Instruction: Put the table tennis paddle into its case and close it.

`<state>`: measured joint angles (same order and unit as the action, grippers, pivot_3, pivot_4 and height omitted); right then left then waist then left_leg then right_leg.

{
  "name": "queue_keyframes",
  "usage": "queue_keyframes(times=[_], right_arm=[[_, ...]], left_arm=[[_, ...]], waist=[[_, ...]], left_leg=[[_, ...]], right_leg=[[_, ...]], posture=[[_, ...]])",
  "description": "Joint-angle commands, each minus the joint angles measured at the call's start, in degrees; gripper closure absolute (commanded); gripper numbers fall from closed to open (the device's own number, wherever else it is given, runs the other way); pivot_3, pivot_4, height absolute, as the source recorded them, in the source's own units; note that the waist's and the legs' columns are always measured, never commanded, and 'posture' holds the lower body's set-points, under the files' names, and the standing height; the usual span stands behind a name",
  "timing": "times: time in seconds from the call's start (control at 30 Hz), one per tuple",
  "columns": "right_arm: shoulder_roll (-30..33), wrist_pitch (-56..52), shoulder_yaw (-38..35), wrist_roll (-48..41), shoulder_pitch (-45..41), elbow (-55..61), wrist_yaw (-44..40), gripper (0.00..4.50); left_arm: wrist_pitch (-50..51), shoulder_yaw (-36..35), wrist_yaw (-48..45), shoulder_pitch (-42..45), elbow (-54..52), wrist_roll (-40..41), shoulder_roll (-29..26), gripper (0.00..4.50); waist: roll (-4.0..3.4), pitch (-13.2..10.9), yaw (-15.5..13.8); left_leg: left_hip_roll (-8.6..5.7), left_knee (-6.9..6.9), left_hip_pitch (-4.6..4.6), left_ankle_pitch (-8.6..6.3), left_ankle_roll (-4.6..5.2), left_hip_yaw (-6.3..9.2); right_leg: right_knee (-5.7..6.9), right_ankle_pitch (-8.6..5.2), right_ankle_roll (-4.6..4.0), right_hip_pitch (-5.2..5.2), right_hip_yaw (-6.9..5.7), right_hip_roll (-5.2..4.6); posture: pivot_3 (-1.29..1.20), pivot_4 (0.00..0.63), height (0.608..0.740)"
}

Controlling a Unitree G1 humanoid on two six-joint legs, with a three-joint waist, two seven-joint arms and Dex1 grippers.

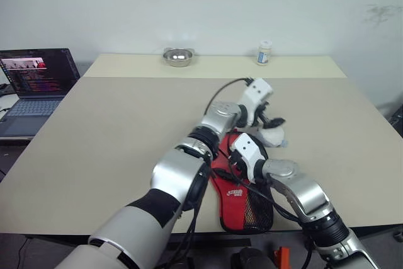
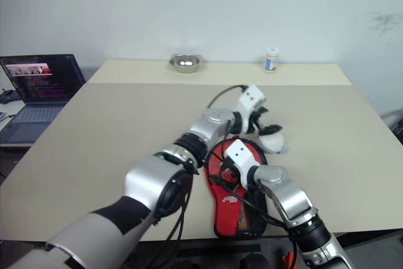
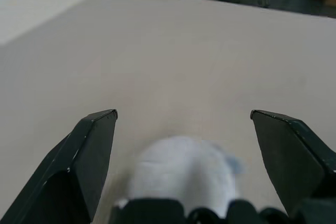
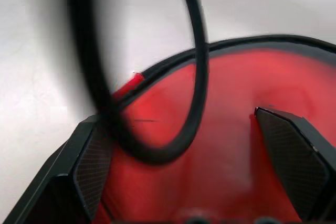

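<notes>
Pale, matte beige laminate covers the broad table (image 1: 113,130), which meets a plain white wall at its far edge. Against that wall stand a small shiny metal bowl (image 1: 177,57) and, further right, a little white jar (image 1: 264,53); an open laptop (image 1: 36,83) sits on a lower surface off the table's left side.

Near the table's front edge, right of centre, lies the case (image 1: 242,203), a soft paddle-shaped pouch of red fabric with black piping round its rim, a small white logo and a black mesh pocket at its near end. The rounded end points away from the robot; the narrow end reaches the front edge. Whether the paddle is inside cannot be told.

The left gripper (image 1: 272,121) hangs beyond the case's far end, its black fingers (image 3: 92,153) spread wide and holding nothing, over a rounded white object (image 1: 272,137) lying on the table. The right gripper (image 4: 184,156) is poised just above the red fabric, jaws apart and empty, with a black cable (image 4: 194,72) looping in front of them.
</notes>
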<state>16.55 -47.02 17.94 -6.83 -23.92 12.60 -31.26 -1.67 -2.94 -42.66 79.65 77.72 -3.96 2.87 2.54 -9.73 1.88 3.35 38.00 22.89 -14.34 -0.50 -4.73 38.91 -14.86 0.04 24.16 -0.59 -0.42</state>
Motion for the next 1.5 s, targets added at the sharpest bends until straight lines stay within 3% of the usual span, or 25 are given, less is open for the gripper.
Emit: queue_keyframes(times=[0.03,0.2,0.37,0.5,0.63,0.77,0.97,1.17,1.5], right_arm=[[1.94,-6.10,-3.91,-1.73,0.65,8.06,1.05,0.00],[5.05,-15.19,-9.00,-5.93,0.88,21.18,0.88,0.00],[8.70,-21.68,-14.66,-11.34,1.88,30.21,-0.37,0.00],[18.73,-22.33,-25.64,-13.40,4.94,33.62,-3.63,0.00],[24.29,-20.15,-29.82,-13.66,6.97,31.02,-4.37,0.00],[25.93,-18.23,-29.84,-13.20,6.53,28.56,-3.43,0.00],[24.67,-14.04,-25.74,-11.48,2.52,22.74,-0.77,0.00],[19.18,-8.42,-19.98,-9.43,-3.65,11.28,2.23,0.00],[14.15,0.89,-15.13,-4.61,-9.22,-6.79,3.86,0.00]], left_arm=[[-1.63,-5.07,-5.39,2.19,-3.38,5.59,-4.77,0.07],[-0.71,-7.10,-13.58,-0.44,-5.11,8.67,-10.71,0.07],[1.99,-5.64,-25.84,-4.25,-9.49,10.73,-12.43,0.07],[5.50,-1.54,-32.09,-12.38,-19.03,10.65,-12.30,0.07],[4.28,4.82,-36.36,-20.03,-27.87,8.89,-12.35,0.07],[-2.72,10.55,-36.75,-27.12,-31.28,5.80,-12.59,0.07],[-6.96,13.32,-31.40,-29.11,-25.12,3.20,-11.62,0.07],[-7.69,12.89,-28.45,-28.47,-20.38,3.26,-10.41,0.07],[-8.26,13.64,-28.58,-30.02,-21.18,3.26,-9.70,0.07]], waist=[[-0.02,-0.04,-0.02],[-0.08,-0.10,-0.10],[-0.10,-0.11,-0.15],[-0.12,-0.12,-0.25],[-0.10,-0.13,-0.24],[-0.12,-0.14,-0.07],[-0.12,-0.14,-0.09],[-0.12,-0.11,-0.19],[-0.16,-0.09,-0.39]], left_leg=[[0.02,-0.02,0.05,0.00,-0.01,0.01],[0.01,-0.10,0.21,-0.01,-0.05,0.01],[-0.01,-0.09,0.25,-0.06,-0.13,0.02],[-0.11,-0.07,0.29,-0.07,-0.12,0.02],[-0.16,-0.06,0.21,-0.07,-0.11,0.01],[-0.04,-0.08,0.14,-0.07,-0.10,0.04],[0.06,-0.02,0.09,-0.05,-0.06,0.04],[0.03,0.02,0.05,-0.04,-0.05,0.02],[0.00,0.01,0.07,-0.04,-0.04,-0.02]], right_leg=[[0.00,0.00,0.00,0.07,-0.02,0.01],[-0.02,-0.01,-0.01,0.22,-0.05,0.03],[-0.09,-0.04,0.03,0.22,-0.07,0.03],[-0.12,-0.04,0.03,0.21,-0.05,-0.06],[-0.08,-0.04,0.03,0.15,-0.01,-0.13],[-0.02,-0.04,0.03,0.15,0.03,-0.04],[-0.02,-0.04,0.03,0.10,0.04,0.12],[-0.04,-0.03,0.04,-0.01,0.06,0.11],[-0.09,-0.03,0.05,-0.01,0.06,0.08]], posture=[[0.00,0.150,0.740],[0.00,0.150,0.740],[0.00,0.150,0.740],[0.00,0.150,0.740],[0.00,0.150,0.740],[0.00,0.150,0.740],[0.00,0.150,0.740],[0.00,0.150,0.740],[0.00,0.150,0.740]])
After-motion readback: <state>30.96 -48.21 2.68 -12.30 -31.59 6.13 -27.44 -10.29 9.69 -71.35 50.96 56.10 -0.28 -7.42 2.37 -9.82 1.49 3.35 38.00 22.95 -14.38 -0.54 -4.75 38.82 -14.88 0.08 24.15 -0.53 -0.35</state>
